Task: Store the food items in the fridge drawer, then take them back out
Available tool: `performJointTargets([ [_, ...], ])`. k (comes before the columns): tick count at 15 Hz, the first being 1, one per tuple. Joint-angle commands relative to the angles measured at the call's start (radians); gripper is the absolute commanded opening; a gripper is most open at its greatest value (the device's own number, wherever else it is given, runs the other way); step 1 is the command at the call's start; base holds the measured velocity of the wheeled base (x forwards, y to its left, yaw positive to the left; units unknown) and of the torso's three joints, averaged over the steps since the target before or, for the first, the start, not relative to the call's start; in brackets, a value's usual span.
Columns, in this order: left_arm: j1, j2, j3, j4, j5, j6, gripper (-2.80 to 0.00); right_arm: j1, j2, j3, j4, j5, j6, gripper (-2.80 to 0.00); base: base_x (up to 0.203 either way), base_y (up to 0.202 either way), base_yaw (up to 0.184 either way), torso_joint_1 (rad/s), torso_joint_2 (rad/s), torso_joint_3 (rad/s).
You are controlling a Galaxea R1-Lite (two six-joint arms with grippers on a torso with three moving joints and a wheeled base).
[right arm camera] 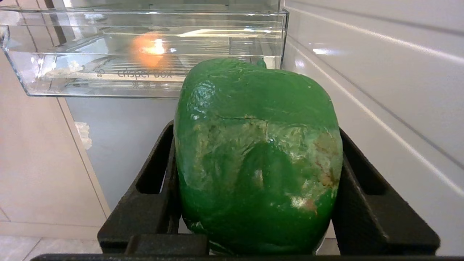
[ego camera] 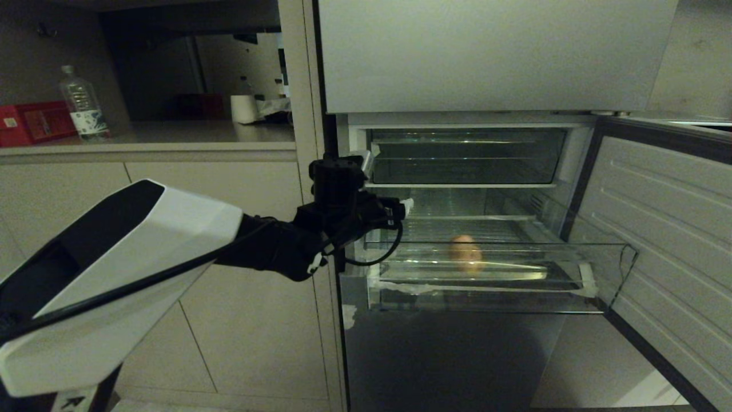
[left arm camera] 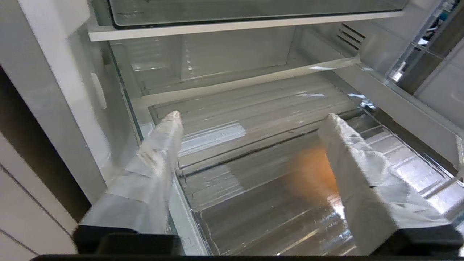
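Observation:
The clear fridge drawer point(ego camera: 612, 274) stands pulled out of the open fridge. A small tan-brown food item point(ego camera: 465, 252) is still moving inside it. My left gripper point(ego camera: 401, 207) hovers over the drawer's left end. In the left wrist view its tape-wrapped fingers point(left arm camera: 165, 145) are spread, so the left gripper point(left arm camera: 252, 119) is open with nothing between them, and the tan item point(left arm camera: 311, 174) is blurred below beside one finger. My right gripper point(right arm camera: 256, 130), absent from the head view, is shut on the dark green food item point(right arm camera: 257, 152), low in front of the drawer point(right arm camera: 108, 76).
The fridge door point(ego camera: 669, 217) stands open on the right. A darker, shallower tray point(ego camera: 463, 154) sits on the shelf above the drawer. Left of the fridge, a counter holds a water bottle point(ego camera: 83, 106), a red box point(ego camera: 34, 120) and a white roll point(ego camera: 245, 109).

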Motion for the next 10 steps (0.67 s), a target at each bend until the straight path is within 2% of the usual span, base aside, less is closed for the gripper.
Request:
performJointTargets([
  [1, -0.004, -0.027, 0.01, -0.008, 0.025, -0.002, 0.0, 0.0, 0.001, 0.031, -0.001, 0.0, 0.0, -2.8, 0.0, 0.0, 0.0, 0.0, 0.0, 0.0],
  [2, -0.005, -0.06, 0.027, -0.008, 0.04, -0.002, 0.0, 0.0, 0.001, 0.031, -0.003, 0.003, -0.009, -2.8, 0.0, 0.0, 0.0, 0.0, 0.0, 0.0],
  [3, -0.006, -0.102, 0.061, -0.01, 0.05, -0.002, -1.04, 0.0, 0.001, 0.031, -0.003, 0.009, -0.024, -2.8, 0.0, 0.0, 0.0, 0.0, 0.0, 0.0],
  [4, -0.008, -0.161, 0.105, -0.01, 0.055, -0.002, -2.8, 0.0, 0.001, 0.029, -0.003, 0.01, -0.043, -2.8, 0.0, 0.0, 0.0, 0.0, 0.0, 0.0],
  [8, -0.014, -0.471, 0.315, -0.006, 0.07, 0.0, -2.8, 0.0, 0.001, 0.029, -0.001, 0.023, -0.067, -2.8, 0.0, 0.0, 0.0, 0.0, 0.0, 0.0],
  [10, -0.023, -0.655, 0.456, -0.004, 0.107, 0.012, -2.8, 0.003, 0.007, 0.005, 0.003, 0.049, -0.102, -2.8, 0.0, 0.0, 0.0, 0.0, 0.0, 0.0],
])
